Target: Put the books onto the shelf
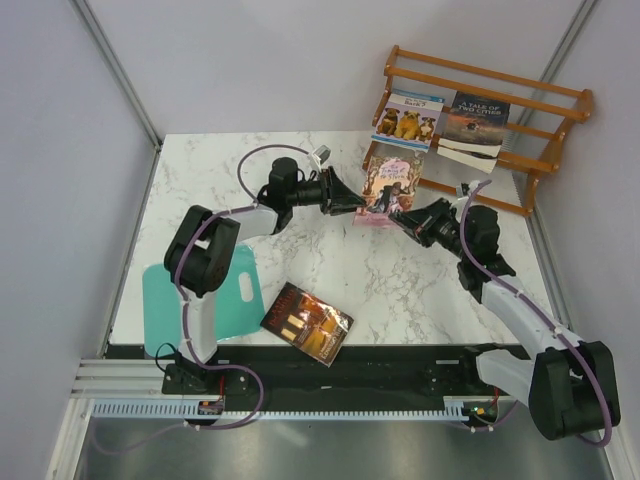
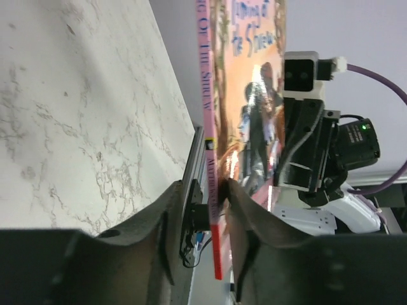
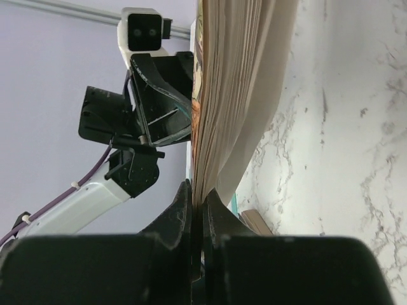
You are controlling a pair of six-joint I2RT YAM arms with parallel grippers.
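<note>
Left wrist: pink-purple book [image 2: 245,95] sits spine-first between the parted jaws of my left gripper [image 2: 203,190], long axis running straight ahead; right gripper [image 3: 198,197] pinches its page edge.

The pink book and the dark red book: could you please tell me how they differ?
The pink book is held upright; the dark red book lies flat on the table. The right gripper pinches the pink book's pages; nothing touches the dark red book. The pink book is just before the shelf; the dark red book lies by the near edge. Both are thin paperbacks, not yet shelved.
</note>
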